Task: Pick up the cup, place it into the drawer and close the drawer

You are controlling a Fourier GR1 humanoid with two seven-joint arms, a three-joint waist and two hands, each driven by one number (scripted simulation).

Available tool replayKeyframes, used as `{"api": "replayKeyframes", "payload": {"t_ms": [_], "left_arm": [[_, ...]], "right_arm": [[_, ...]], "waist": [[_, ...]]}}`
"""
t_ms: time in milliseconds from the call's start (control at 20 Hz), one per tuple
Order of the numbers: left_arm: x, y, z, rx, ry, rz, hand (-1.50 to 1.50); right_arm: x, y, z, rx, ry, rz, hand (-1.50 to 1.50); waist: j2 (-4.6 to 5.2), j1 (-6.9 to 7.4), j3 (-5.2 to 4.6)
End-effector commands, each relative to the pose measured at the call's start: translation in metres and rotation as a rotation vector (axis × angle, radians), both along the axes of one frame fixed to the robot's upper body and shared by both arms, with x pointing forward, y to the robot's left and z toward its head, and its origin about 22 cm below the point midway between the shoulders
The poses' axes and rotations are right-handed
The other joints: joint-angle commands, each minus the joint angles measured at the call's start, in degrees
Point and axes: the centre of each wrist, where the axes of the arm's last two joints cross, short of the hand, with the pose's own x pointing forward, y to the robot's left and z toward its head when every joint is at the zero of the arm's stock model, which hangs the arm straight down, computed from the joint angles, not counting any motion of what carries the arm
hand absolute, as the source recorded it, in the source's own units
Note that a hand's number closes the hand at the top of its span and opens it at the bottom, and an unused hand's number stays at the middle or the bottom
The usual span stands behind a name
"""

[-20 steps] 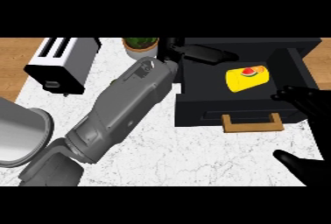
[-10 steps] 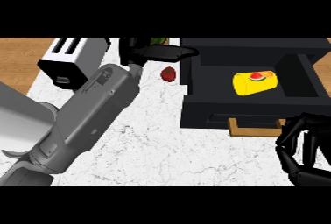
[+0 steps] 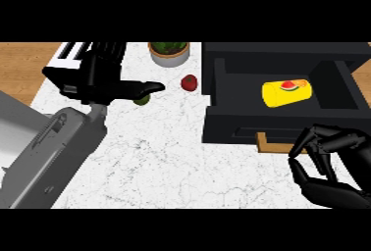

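Observation:
The yellow cup (image 3: 288, 93) lies on its side inside the open black drawer (image 3: 239, 128), at the view's right. No hand touches it. My right hand (image 3: 330, 159) hangs just below and right of the drawer's front, beside its wooden handle (image 3: 271, 144), with fingers curled and nothing in them. My left hand (image 3: 98, 81) is far to the left, over the toaster, fingers relaxed and thumb pointing right; it holds nothing.
A potted plant (image 3: 169, 52) stands at the back centre. A red fruit (image 3: 189, 82) and a green one (image 3: 142, 99), half hidden by my thumb, lie on the white marble counter (image 3: 181, 162). A toaster (image 3: 66, 54) stands at the back left.
My left arm has drawn back leftward, away from the drawer, to the toaster. My right hand has moved left towards the drawer's front with its fingers curled. The cup stays in the drawer.

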Motion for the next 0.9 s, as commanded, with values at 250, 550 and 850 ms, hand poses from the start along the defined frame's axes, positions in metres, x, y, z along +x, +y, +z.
{"api": "replayKeyframes", "payload": {"t_ms": [250,550,850], "left_arm": [[-0.041,0.068,-0.026,-0.018,0.012,-0.019,-1.50],[-0.073,0.107,-0.044,-0.005,0.025,0.019,-1.50],[-0.080,0.120,-0.036,-0.023,0.033,0.029,-1.50]], "right_arm": [[0.026,0.016,-0.017,-0.421,-0.111,0.029,1.50],[0.049,0.016,-0.064,-0.567,-0.093,0.030,1.50],[0.063,0.043,-0.126,-0.609,-0.068,0.040,-1.50]], "waist": [[0.48,1.30,-0.03],[0.47,0.07,0.02],[0.46,-0.75,0.04]]}}
